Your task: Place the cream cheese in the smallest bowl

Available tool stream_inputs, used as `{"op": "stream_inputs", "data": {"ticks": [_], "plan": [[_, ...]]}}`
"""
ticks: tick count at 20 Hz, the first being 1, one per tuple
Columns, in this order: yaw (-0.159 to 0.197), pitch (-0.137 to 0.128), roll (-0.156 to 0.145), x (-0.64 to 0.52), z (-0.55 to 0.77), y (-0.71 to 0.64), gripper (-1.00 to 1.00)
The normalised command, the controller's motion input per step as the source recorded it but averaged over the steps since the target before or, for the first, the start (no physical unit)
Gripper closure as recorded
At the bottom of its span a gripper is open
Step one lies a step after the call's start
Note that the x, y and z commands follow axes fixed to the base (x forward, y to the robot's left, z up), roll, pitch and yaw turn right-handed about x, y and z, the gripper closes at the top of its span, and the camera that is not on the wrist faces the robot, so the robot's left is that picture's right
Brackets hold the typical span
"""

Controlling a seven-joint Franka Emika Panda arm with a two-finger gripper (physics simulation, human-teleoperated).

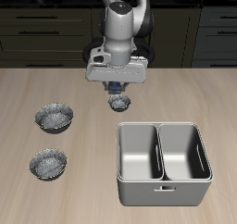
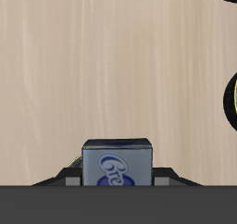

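Observation:
My gripper (image 1: 113, 85) hangs just above the table at mid-depth, shut on the cream cheese (image 1: 112, 87), a tiny dark blue-grey box. In the wrist view the cream cheese (image 2: 116, 164) sits between my fingers with its printed face showing, over bare wood. The smallest bowl (image 1: 119, 103), a small round silvery-grey speckled bowl, stands on the table just in front of the gripper, toward the table's front edge. The box is held close beside and slightly above the bowl's back rim.
Two larger speckled bowls (image 1: 54, 117) (image 1: 47, 163) stand off to one side of the gripper. A big double-compartment steel tray (image 1: 162, 177) stands near the front edge on the other side. A dark round rim (image 2: 232, 100) shows at the wrist view's edge.

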Motion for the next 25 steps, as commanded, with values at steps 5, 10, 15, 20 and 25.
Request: {"op": "stream_inputs", "data": {"ticks": [5,10,15,20,25], "plan": [[-0.030,0.072,-0.005,0.04,-0.51,-0.04,1.00],[-0.049,0.129,-0.011,-0.08,-0.46,0.05,-1.00],[-0.024,0.053,0.045,-0.17,-0.14,0.19,-1.00],[-0.022,-0.011,0.049,-0.17,0.18,0.15,-1.00],[-0.011,-0.058,0.025,-0.23,0.37,0.08,-1.00]]}}
